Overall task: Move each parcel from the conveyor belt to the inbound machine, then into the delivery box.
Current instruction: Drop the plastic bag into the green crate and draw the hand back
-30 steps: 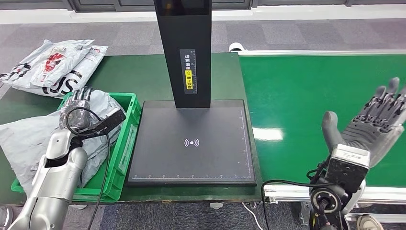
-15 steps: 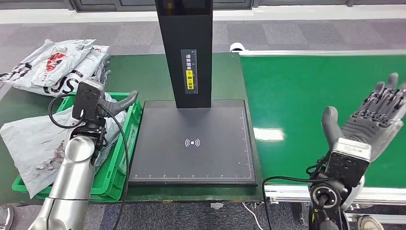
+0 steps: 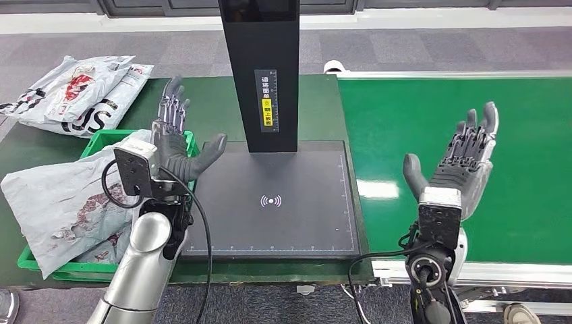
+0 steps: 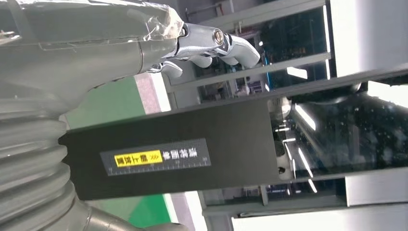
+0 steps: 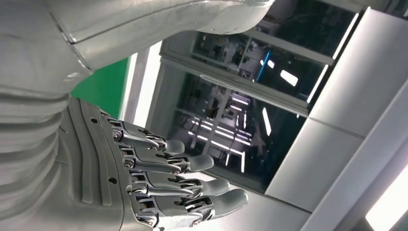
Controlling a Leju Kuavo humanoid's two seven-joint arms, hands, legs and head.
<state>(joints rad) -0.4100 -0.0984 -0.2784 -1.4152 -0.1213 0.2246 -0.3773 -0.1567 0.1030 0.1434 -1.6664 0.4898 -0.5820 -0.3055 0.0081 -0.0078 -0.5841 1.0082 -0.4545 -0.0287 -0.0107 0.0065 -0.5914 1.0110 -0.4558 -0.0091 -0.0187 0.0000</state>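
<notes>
A grey parcel (image 3: pixel 61 199) lies draped over the green delivery box (image 3: pixel 166 233) at the left. My left hand (image 3: pixel 177 143) is raised above the box's right edge, fingers spread, holding nothing. The inbound machine's black scan plate (image 3: pixel 270 202) has nothing on it; its black column (image 3: pixel 262 74) also fills the left wrist view as a dark panel (image 4: pixel 168 154). My right hand (image 3: pixel 459 165) is lifted over the green conveyor belt (image 3: pixel 432 128), palm open and empty. The right wrist view shows its fingers (image 5: pixel 178 183) straight and apart. No parcel shows on the belt.
Two more printed parcels (image 3: pixel 74 91) lie on the dark green table (image 3: pixel 202 108) behind the box. The belt's metal rail (image 3: pixel 472 270) runs along the front right.
My left hand has risen and swung right toward the scan plate. My right hand has moved left and turned more upright.
</notes>
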